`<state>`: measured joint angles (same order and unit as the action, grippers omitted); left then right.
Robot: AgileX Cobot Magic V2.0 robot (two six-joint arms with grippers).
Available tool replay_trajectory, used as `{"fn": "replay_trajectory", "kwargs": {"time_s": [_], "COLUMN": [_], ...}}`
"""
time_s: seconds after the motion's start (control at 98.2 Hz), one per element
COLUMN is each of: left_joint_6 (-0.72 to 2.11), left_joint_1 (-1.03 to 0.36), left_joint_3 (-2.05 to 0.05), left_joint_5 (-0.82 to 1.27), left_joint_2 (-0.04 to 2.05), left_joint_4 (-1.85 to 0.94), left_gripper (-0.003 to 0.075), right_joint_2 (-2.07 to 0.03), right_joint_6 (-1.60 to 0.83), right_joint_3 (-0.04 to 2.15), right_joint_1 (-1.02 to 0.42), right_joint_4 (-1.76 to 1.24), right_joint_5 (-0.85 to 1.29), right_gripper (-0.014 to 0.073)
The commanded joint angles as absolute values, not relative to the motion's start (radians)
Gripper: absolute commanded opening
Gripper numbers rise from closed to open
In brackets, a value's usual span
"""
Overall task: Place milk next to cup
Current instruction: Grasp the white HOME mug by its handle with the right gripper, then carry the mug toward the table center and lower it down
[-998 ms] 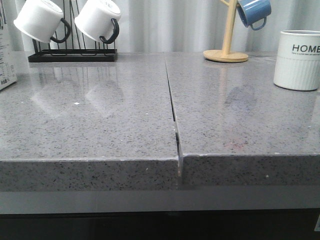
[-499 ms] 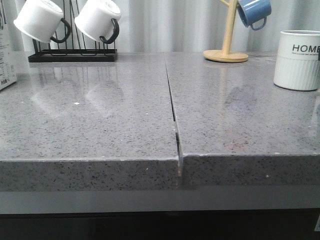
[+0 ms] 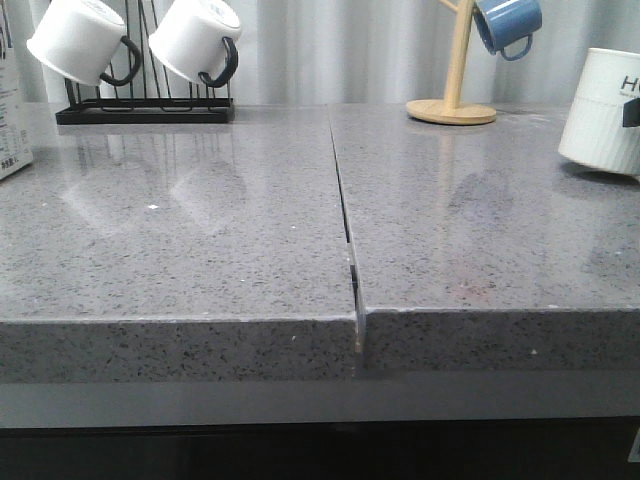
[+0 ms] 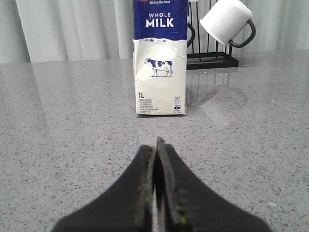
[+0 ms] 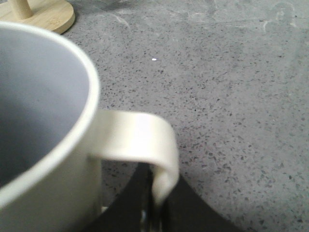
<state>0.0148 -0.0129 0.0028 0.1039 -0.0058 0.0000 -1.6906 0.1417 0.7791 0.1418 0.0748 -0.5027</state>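
Ahead of the left pincer: you have the milk (image 4: pixel 160 58) straight in front of the left gripper (image 4: pixel 157 150), upright on the countertop (image 4: pixel 72 125), printed face toward the fingers, a stretch of bare stone between them.
Long axis: the carton stands vertical, so your approach is level and forward, jaws spread to either side of its width.
Left pincer state: clenched, the two fingers pressed together on nothing; you must part them before closing in.
Nearer arm: the left one, in my judgement; in the front view the carton only shows at the far left edge (image 3: pixel 12 95).
Right pincer: the right gripper (image 5: pixel 155 203) is clamped on the handle (image 5: pixel 145 140) of the cup (image 3: pixel 605 110), which appears tilted and lifted at the far right edge.
Behind the carton: a black rack (image 4: pixel 212 58) holding a white mug (image 4: pixel 227 21), just beyond and to one side; mind it if you overshoot.
Further off: a wooden stand (image 3: pixel 452 100) with a blue mug (image 3: pixel 508 25), near the cup.
Path: nothing stands between pincer and carton.
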Motion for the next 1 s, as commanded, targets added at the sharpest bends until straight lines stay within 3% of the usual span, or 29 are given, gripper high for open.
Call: {"fn": "replay_trajectory", "kwargs": {"time_s": [0.0,0.52,0.988], "left_joint_6": [0.011,0.011,0.011], "left_joint_1": [-0.008,-0.008,-0.008], "left_joint_3": [0.043,0.043,0.043], "left_joint_5": [0.019,0.019,0.019], "left_joint_2": [-0.038,-0.038,-0.038], "left_joint_4": [-0.013,-0.013,-0.013], "left_gripper": [-0.0021,-0.0021,-0.0021], "right_joint_2": [-1.64,-1.539,-1.659], "right_joint_6": [0.131,0.132,0.132], "right_joint_3": [0.81,0.841,0.975], "right_joint_1": [0.137,-0.159,-0.37], "right_joint_4": [0.105,0.113,0.077], "right_joint_5": [-0.568,-0.457,-0.458], "right_gripper": [-0.0064,-0.0063,-0.006]}}
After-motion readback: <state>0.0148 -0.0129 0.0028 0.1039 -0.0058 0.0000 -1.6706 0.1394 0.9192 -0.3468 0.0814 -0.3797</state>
